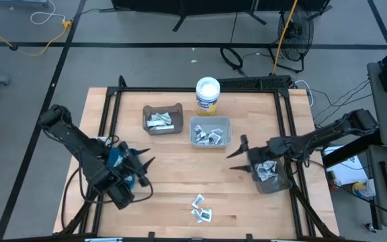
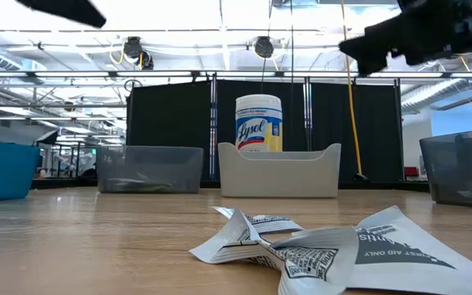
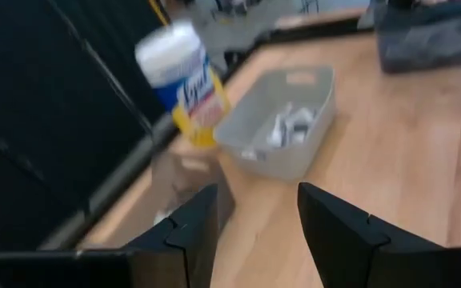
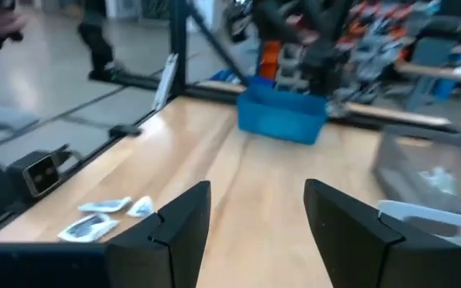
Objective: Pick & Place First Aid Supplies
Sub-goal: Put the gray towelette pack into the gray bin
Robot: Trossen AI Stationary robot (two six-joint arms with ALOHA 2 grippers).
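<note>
Wooden table (image 1: 180,181) seen from above, framed by black rails, with both arms over it. Left arm at the table's left side; its gripper (image 1: 146,167) points toward the table's middle, jaws parted and holding nothing, as the left wrist view confirms: two dark fingers (image 3: 194,228) with bare wood between them. Right arm entering from the right; its gripper (image 1: 236,149) hovers beside the dark bin (image 1: 272,176) at the right edge, jaws likewise spread and empty, with open tabletop showing between the fingers (image 4: 184,216) in the right wrist view.

Containers: dark bin at the right edge, holding several packets; brown bin (image 1: 162,119) at the rear left, holding packets; pale grey bin (image 1: 210,132) just right of it, also holding packets; blue bin (image 1: 118,160) close by the left gripper, partly hidden by the arm. A white tub (image 1: 207,95) with yellow label stands upright behind the grey bin, near the rear rail.

First aid packets (image 1: 201,208): a small loose cluster of flat white printed pieces lies on the bare wood near the front edge, between the two arms and apart from every bin. The low view shows them crumpled and overlapping in the foreground (image 2: 318,250).
</note>
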